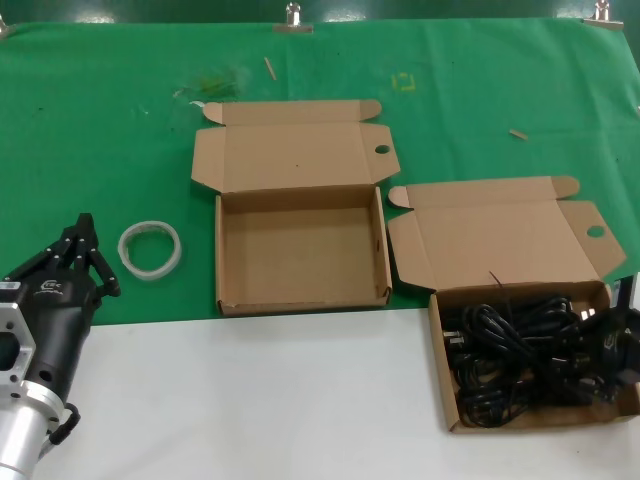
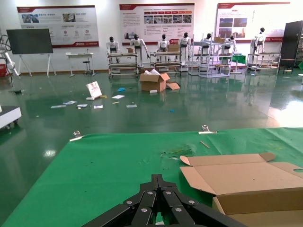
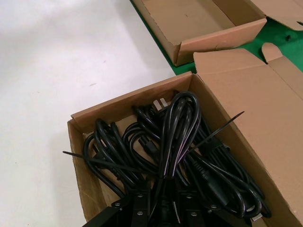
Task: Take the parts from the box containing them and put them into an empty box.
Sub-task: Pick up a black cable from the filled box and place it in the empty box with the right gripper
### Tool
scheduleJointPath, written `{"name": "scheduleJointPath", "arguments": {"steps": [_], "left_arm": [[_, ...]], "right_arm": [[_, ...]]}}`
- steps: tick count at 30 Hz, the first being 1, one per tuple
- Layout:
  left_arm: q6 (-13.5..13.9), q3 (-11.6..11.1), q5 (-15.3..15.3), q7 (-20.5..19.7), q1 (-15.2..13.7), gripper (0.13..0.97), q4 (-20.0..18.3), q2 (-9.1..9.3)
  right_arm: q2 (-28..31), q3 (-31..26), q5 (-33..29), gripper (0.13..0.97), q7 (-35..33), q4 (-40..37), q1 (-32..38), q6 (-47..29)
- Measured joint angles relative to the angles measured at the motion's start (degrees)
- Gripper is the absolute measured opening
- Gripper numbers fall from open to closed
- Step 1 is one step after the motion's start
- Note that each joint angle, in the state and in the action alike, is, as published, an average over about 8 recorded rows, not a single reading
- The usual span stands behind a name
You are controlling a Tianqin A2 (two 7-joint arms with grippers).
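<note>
On the right side of your table, the box holding the cables (image 1: 530, 425) sits on the white surface, lid folded back onto the green mat (image 1: 100, 120). You can see the short dark end of a cable tie against that lid near the hinge. The black cables (image 1: 520, 355) fill the tray as a tangled pile of coiled bundles, plugs mixed in.

Your right gripper (image 3: 161, 208) is down inside that box, at the tray's right end in the head view. The wrist view shows its fingers (image 3: 137, 203) on either side of a raised loop of cable (image 3: 177, 127), pressed in against the bundle. It looks like a pinch on the cables, but the tips are buried in the pile, so contact at the very tips is not visible. A thin cable tie sticks out of the pile on each side.

The empty box (image 1: 300, 250) sits left of the full one, near it but apart, tray bare, lid open away from you. It sits on the mat, right by the edge of the white surface.

Your left gripper (image 1: 85, 245) is parked at the near left, well away from both boxes, just beside a white ring (image 1: 150, 248) lying flat on the mat. Its fingers (image 2: 158, 189) come together to a point, holding nothing.

Three metal clips (image 1: 292, 15) hold the far edge of the mat.
</note>
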Motion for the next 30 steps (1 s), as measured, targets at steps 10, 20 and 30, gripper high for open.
{"name": "scheduleJointPath", "arguments": {"steps": [10,20,30], "left_arm": [[0.0,0.0,0.0,0.0,0.0,0.14,0.0,0.0],[0.0,0.0,0.0,0.0,0.0,0.14,0.0,0.0],[0.0,0.0,-0.01,0.0,0.0,0.14,0.0,0.0]], "right_arm": [[-0.37,0.05,-0.52,0.216,-0.25,0.21,0.02,0.65],[0.33,0.67,-0.32,0.212,-0.53,0.93,0.54,0.41],[1.82,1.87,0.71,0.211,-0.48,2.79,1.25,-0.34]]}}
